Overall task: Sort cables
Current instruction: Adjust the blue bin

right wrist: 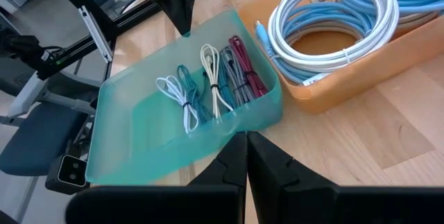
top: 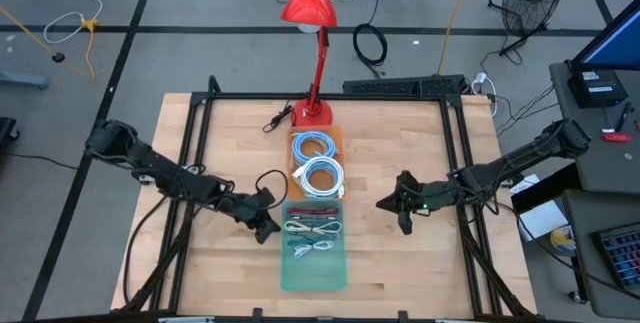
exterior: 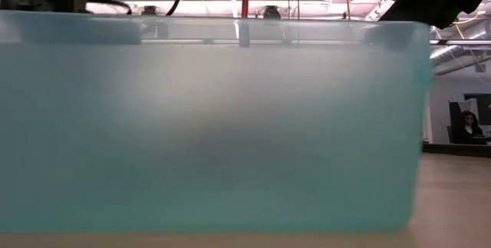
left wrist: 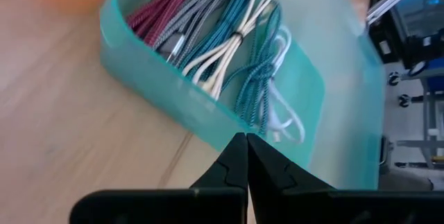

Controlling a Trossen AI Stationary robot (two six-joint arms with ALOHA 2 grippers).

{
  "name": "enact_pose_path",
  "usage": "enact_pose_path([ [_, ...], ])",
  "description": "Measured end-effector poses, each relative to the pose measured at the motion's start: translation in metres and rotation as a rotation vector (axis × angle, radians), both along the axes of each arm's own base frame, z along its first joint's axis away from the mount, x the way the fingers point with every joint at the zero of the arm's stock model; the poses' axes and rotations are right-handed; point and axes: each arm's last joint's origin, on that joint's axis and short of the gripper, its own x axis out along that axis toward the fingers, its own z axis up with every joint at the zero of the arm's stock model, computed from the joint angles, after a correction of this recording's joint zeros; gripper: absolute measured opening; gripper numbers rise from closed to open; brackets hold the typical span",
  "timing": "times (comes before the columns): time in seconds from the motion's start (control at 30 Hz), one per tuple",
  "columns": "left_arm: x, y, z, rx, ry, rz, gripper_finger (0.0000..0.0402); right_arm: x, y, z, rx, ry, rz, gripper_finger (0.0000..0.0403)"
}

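Two bins mid-frame hold cables: coils (top: 320, 176) in orange tray (top: 337, 139), short bundles (top: 314, 235) in teal bin (top: 313, 275). Both end effectors, left (top: 266, 227) and right (top: 398, 208), clenched empty beside the teal bin. Sorting looks done.

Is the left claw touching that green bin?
Touching. The high view shows the left gripper, fingers shut, against the edge of the green bin.

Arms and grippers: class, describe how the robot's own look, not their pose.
Both arms are dark, jointed and slim, with black cables along them. The left gripper and right gripper are black; their fingers are matt, wedge-shaped, tapering to points.
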Motion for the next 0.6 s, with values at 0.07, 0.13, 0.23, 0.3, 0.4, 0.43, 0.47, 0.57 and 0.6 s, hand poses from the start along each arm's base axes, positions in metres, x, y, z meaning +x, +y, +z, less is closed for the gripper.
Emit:
enact_pose_path([
  [0.07, 0.004, 0.001, 0.004, 0.008, -0.021, 0.002, 0.0000, 0.000, 0.000, 0.000, 0.000, 0.000, 0.000, 0.0000],
  [0.13, 0.012, 0.002, 0.007, 0.018, -0.028, -0.001, 0.0000, 0.000, 0.000, 0.000, 0.000, 0.000, 0.000, 0.0000],
  [0.23, 0.024, -0.001, 0.008, 0.042, -0.009, -0.038, 0.0000, 0.000, 0.000, 0.000, 0.000, 0.000, 0.001, 0.0000],
  [0.3, 0.033, -0.004, 0.007, 0.049, 0.007, -0.060, 0.0000, 0.000, 0.000, 0.000, 0.001, 0.000, 0.000, 0.0000],
  [0.4, 0.039, -0.008, 0.012, 0.079, 0.041, -0.084, 0.0000, 0.000, 0.000, 0.000, 0.001, 0.000, 0.001, 0.0000],
  [0.43, 0.040, -0.009, 0.013, 0.095, 0.044, -0.084, 0.0000, 0.000, 0.000, 0.000, 0.001, 0.000, 0.000, 0.0000],
  [0.47, 0.040, -0.010, 0.016, 0.107, 0.049, -0.084, 0.0000, 0.000, 0.000, 0.000, 0.002, -0.001, 0.000, 0.0000],
  [0.57, 0.032, -0.007, 0.025, 0.136, 0.079, -0.072, 0.0000, 0.000, 0.000, 0.000, 0.003, 0.000, 0.000, 0.0000],
  [0.6, 0.030, -0.006, 0.030, 0.143, 0.069, -0.062, 0.0000, 0.000, 0.000, 0.000, 0.003, 0.000, 0.000, 0.0000],
])
